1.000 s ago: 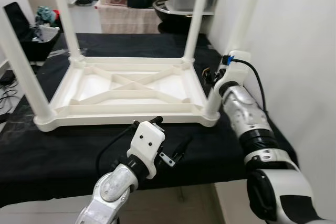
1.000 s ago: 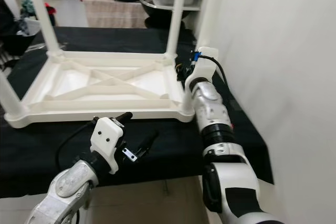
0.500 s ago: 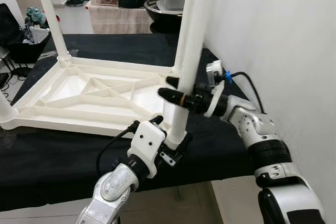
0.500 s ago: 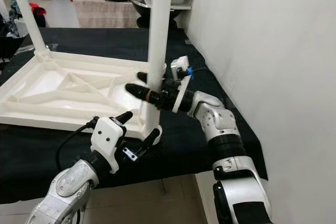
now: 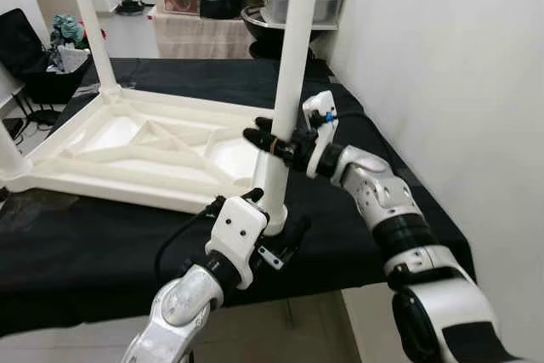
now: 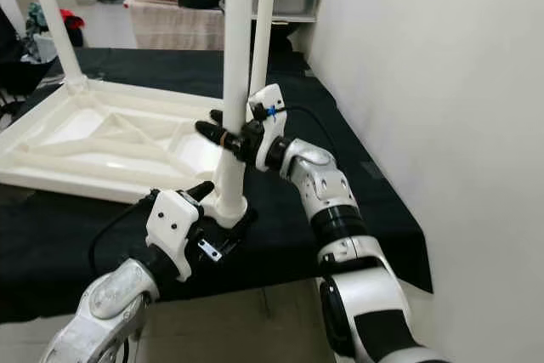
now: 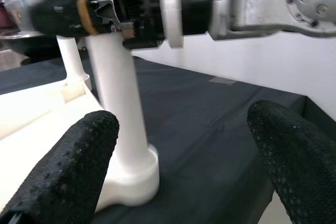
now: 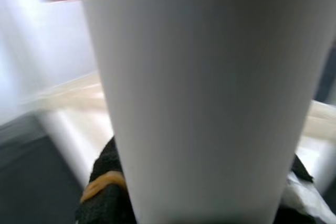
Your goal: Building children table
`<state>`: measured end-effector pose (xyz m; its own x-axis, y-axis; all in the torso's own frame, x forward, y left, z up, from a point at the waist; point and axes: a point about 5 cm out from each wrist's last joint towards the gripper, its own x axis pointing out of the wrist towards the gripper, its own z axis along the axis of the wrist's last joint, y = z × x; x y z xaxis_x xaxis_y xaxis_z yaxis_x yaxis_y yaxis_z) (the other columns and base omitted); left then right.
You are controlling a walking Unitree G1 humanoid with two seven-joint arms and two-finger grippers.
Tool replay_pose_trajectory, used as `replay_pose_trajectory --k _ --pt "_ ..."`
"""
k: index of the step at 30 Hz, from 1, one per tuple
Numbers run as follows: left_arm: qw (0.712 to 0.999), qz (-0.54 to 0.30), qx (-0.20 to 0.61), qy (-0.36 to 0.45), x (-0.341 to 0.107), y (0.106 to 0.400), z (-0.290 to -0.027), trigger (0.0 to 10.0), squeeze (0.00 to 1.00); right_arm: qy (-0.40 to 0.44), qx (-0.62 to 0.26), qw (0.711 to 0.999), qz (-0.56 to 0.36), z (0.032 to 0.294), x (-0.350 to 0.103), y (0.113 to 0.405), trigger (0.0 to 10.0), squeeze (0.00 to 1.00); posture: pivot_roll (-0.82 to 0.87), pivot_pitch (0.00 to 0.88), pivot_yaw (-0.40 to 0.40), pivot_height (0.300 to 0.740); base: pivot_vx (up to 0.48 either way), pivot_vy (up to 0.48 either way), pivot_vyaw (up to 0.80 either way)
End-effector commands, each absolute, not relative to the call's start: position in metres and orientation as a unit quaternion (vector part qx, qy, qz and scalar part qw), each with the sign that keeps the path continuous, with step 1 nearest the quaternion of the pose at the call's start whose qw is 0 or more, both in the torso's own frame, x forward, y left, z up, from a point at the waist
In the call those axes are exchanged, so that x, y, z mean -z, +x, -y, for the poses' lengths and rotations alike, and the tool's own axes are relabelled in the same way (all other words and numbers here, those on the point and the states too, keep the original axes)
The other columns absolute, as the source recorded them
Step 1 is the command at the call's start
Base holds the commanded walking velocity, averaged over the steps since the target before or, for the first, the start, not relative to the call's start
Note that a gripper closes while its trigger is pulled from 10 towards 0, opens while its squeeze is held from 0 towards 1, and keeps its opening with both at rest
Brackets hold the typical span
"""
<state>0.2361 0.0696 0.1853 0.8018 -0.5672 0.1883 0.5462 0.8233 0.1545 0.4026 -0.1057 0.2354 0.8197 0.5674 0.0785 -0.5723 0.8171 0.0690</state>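
Since a moment ago, I am keeping my right gripper (image 5: 270,144) clamped around the smooth white round table leg (image 5: 285,91), now nearer my open, empty left gripper (image 5: 276,227) below it on black cloth (image 5: 102,235).

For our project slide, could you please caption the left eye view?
Right gripper clasps a leg of the upturned white plastic children's table on black cloth, left gripper open at its base.

A white plastic children's table (image 5: 144,146) lies upside down on black cloth, legs pointing up. Its near corner leg (image 5: 285,91) stands upright, clasped between the right gripper's (image 5: 274,144) black fingers.
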Motion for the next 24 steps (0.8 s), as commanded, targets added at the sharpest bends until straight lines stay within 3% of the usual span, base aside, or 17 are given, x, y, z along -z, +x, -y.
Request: replay_pose_trajectory --k 1,3,4,6,14,16,20,22,24 --pt "0.948 0.111 0.293 0.05 -0.184 0.236 -0.07 10.0 0.0 0.063 -0.219 0.974 -0.008 0.127 -0.22 0.407 0.0 0.0 0.11 0.068 -0.103 0.74 0.0 0.0 0.0" --pt "0.948 0.111 0.293 0.05 -0.184 0.237 -0.07 10.0 0.0 0.056 -0.091 0.993 -0.04 0.146 -0.209 0.411 0.0 0.0 0.1 0.068 -0.101 0.74 0.0 0.0 0.0" --pt "0.948 0.111 0.293 0.05 -0.184 0.237 -0.07 10.0 0.0 0.056 -0.091 0.993 -0.04 0.146 -0.209 0.411 0.0 0.0 0.1 0.068 -0.101 0.74 0.0 0.0 0.0" --pt "0.948 0.111 0.293 0.05 -0.184 0.237 -0.069 10.0 0.0 0.051 0.018 0.997 -0.061 0.159 -0.2 0.41 0.0 0.0 0.1 0.068 -0.102 0.74 0.0 0.0 0.0" --pt "0.948 0.111 0.293 0.05 -0.184 0.237 -0.069 10.0 0.0 0.027 0.157 0.984 -0.075 0.162 -0.189 0.401 0.0 0.0 0.11 0.069 -0.102 0.74 0.0 0.0 0.0" --pt "0.949 0.111 0.292 0.05 -0.184 0.237 -0.069 10.0 0.0 0.043 0.225 0.971 -0.073 0.161 -0.186 0.395 0.0 0.0 0.11 0.07 -0.103 0.74 0.0 0.0 0.0" --pt "0.949 0.111 0.29 0.05 -0.184 0.237 -0.07 10.0 0.0 0.064 0.271 0.957 -0.078 0.161 -0.184 0.391 0.0 0.0 0.11 0.069 -0.104 0.74 0.0 0.0 0.0" --pt "0.949 0.111 0.29 0.051 -0.183 0.237 -0.07 10.0 0.0 0.084 0.277 0.955 -0.072 0.157 -0.185 0.391 10.0 0.0 0.1 0.072 -0.102 0.74 0.0 0.0 0.0" --pt "0.949 0.111 0.29 0.051 -0.183 0.237 -0.07 10.0 0.0 0.089 0.265 0.958 -0.068 0.154 -0.187 0.392 10.0 0.0 0.1 0.072 -0.102 0.74 0.0 0.0 0.0"
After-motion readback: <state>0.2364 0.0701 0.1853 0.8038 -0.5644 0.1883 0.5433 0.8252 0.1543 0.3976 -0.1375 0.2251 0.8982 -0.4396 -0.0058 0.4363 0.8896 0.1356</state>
